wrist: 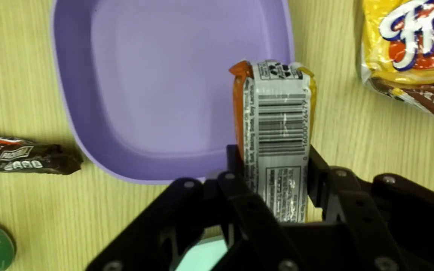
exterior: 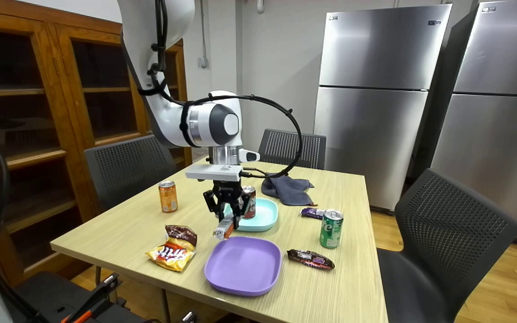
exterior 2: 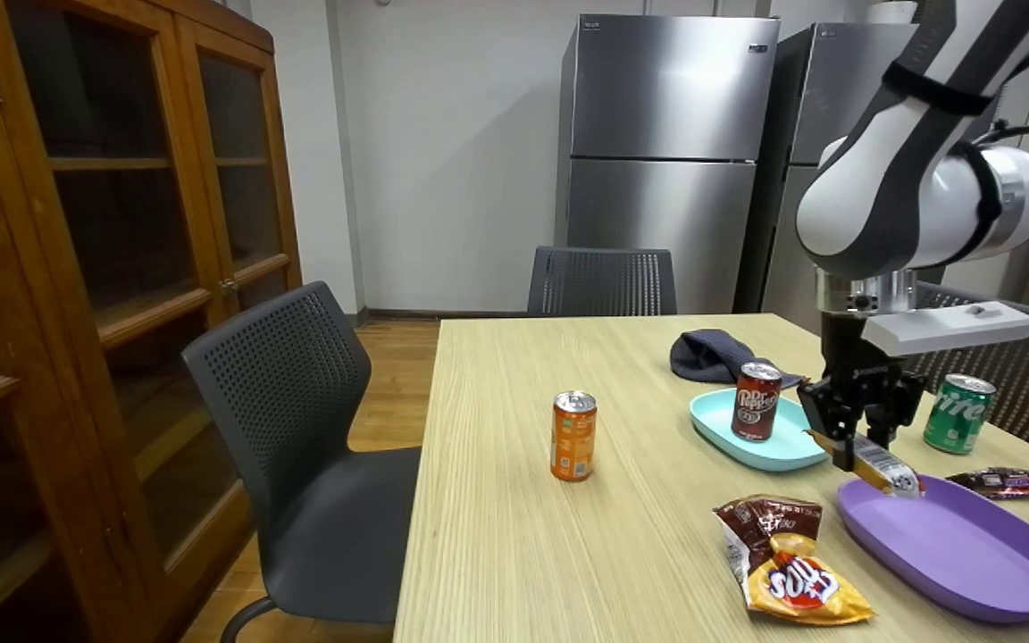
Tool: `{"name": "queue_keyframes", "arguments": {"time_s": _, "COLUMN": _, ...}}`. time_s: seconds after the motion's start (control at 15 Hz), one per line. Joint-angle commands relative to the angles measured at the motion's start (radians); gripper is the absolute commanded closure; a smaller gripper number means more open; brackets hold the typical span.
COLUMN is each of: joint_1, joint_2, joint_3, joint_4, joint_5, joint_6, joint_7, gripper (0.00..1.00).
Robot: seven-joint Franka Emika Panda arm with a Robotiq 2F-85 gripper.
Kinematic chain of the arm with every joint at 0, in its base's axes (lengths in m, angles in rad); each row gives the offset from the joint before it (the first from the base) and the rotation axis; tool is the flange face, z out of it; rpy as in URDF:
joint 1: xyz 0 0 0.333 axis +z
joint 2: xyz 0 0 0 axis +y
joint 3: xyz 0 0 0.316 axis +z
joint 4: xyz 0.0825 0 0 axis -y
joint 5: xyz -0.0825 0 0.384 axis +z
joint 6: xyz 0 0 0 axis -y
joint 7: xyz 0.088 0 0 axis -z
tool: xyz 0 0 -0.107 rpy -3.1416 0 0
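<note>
Silver and orange in the wrist view: a barcoded snack bar (wrist: 277, 124), clasped at its long sides between the fingers of the gripper (wrist: 275, 162), with the free end reaching above the rim of the purple plate (wrist: 164, 82). In an exterior view, held up near the Fritos bag (exterior: 176, 251); probably light, rather stiff but easily crumbled, slippery outside, so better to hold at the middle, without strong squeezing. In an exterior view, near the gripper, a Dr Pepper can (exterior 2: 756, 402) upright on the turquoise plate (exterior 2: 714, 418).

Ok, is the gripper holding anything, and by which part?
Yes: the gripper has a wrapped bar pinched by its long sides, one end jutting free.
</note>
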State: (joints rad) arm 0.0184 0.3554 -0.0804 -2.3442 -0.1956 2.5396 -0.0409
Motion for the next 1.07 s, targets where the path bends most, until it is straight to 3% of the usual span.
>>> {"name": "queue_keyframes", "arguments": {"time_s": 0.0, "joint_1": -0.014, "joint_2": -0.045, "joint_3": -0.021, "joint_4": -0.07, "joint_5": -0.073, "joint_6": 0.052, "joint_7": -0.03, "gripper": 0.83}}
{"name": "queue_keyframes", "arguments": {"time_s": 0.33, "joint_1": -0.009, "joint_2": -0.043, "joint_3": -0.037, "joint_4": -0.109, "joint_5": -0.13, "joint_6": 0.101, "joint_7": -0.024, "gripper": 0.83}}
{"name": "queue_keyframes", "arguments": {"time_s": 1.0, "joint_1": -0.015, "joint_2": -0.016, "joint_3": -0.036, "joint_4": -0.15, "joint_5": -0.127, "joint_6": 0.135, "joint_7": -0.027, "gripper": 0.83}}
